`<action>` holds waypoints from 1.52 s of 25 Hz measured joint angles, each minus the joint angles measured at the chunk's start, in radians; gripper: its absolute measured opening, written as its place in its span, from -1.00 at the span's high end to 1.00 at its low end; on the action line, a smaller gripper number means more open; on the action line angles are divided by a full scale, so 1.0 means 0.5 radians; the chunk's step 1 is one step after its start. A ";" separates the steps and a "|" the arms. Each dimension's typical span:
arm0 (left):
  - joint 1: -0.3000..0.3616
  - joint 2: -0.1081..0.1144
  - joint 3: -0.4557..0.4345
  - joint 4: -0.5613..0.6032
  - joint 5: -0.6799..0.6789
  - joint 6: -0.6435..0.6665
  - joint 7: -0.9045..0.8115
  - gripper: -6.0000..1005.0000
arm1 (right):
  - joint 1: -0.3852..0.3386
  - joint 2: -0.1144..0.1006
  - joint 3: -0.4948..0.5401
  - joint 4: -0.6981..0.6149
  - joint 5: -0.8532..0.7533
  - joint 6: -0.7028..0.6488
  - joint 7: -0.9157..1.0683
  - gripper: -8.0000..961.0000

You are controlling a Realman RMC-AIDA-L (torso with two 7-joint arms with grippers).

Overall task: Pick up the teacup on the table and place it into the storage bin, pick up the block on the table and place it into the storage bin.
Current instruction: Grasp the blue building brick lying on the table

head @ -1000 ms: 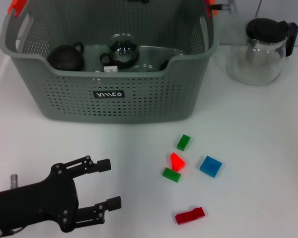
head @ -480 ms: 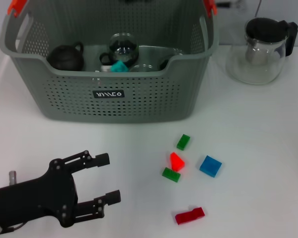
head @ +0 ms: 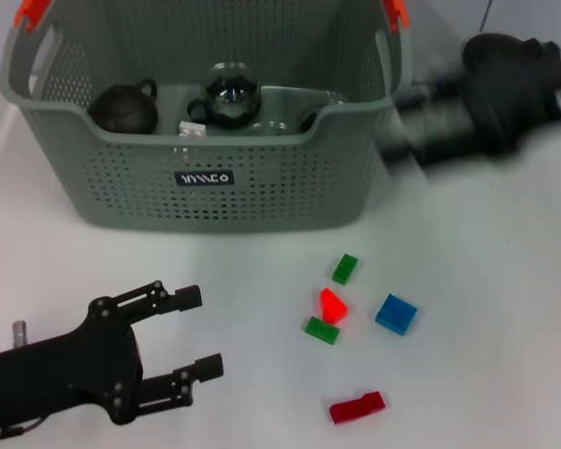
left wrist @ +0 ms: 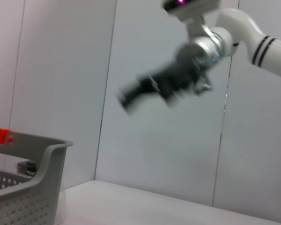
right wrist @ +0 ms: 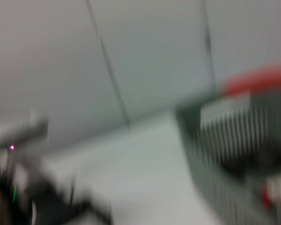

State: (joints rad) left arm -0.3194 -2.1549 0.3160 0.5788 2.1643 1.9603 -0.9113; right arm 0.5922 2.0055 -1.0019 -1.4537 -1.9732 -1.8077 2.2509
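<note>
The grey-green storage bin [head: 280, 192] stands at the back of the table; its corner also shows in the left wrist view [left wrist: 33, 197]. Inside it lie a dark round handled pot [head: 123, 109] and a glass vessel [head: 231, 92]. No teacup shows on the table. Loose blocks lie in front of the bin: green [head: 346, 268], red [head: 333, 304], green [head: 322, 329], blue [head: 396, 313] and dark red [head: 357, 407]. My left gripper [head: 203, 332] is open at the front left, holding nothing. My right gripper [head: 421, 103] is a blur just right of the bin; it is also blurred in the left wrist view [left wrist: 131, 96].
The right arm [head: 505, 89] covers the spot at the back right where the glass teapot stood. Bare white table lies between the left gripper and the blocks. A grey wall rises behind the table.
A teal block seen dropping into the bin half a second ago no longer shows. The right arm has swung from above the bin out to its right. The left gripper barely moved.
</note>
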 joint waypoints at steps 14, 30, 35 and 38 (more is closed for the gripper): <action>0.005 0.000 -0.064 -0.004 0.000 -0.025 0.000 -0.52 | 0.027 0.191 -0.556 -0.125 -1.140 -0.035 0.433 -0.43; 0.010 0.002 -0.098 -0.026 0.000 -0.031 0.008 -0.52 | 0.346 0.195 -1.187 0.605 -1.278 0.578 0.760 -0.40; 0.004 0.001 -0.098 -0.026 0.000 -0.044 0.009 -0.52 | 0.368 0.202 -1.269 0.743 -1.278 0.701 0.764 -0.40; 0.002 0.000 -0.098 -0.026 0.000 -0.046 0.010 -0.52 | 0.368 0.202 -1.305 0.774 -1.274 0.764 0.765 -0.40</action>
State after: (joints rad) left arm -0.3186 -2.1549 0.2669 0.5659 2.1644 1.9375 -0.9065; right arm 0.7762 2.1066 -1.6545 -1.0667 -2.6102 -1.4256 2.6333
